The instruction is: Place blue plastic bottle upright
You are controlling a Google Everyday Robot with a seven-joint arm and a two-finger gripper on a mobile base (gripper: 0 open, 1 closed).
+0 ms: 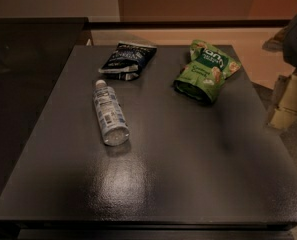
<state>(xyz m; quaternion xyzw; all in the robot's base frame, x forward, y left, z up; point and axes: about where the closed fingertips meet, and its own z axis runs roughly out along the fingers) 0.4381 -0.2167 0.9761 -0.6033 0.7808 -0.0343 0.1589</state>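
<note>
The blue plastic bottle (109,112) lies on its side on the dark table (178,174), left of centre. Its white cap points away from the camera and its base points toward the near edge. My gripper (289,100) shows at the right edge of the view, beyond the table's right side and well away from the bottle, partly cut off by the frame. It holds nothing that I can see.
A dark blue-black snack bag (127,60) lies just behind the bottle's cap. A green snack bag (207,70) lies at the back right of the table. A lighter floor and a wall run behind the table.
</note>
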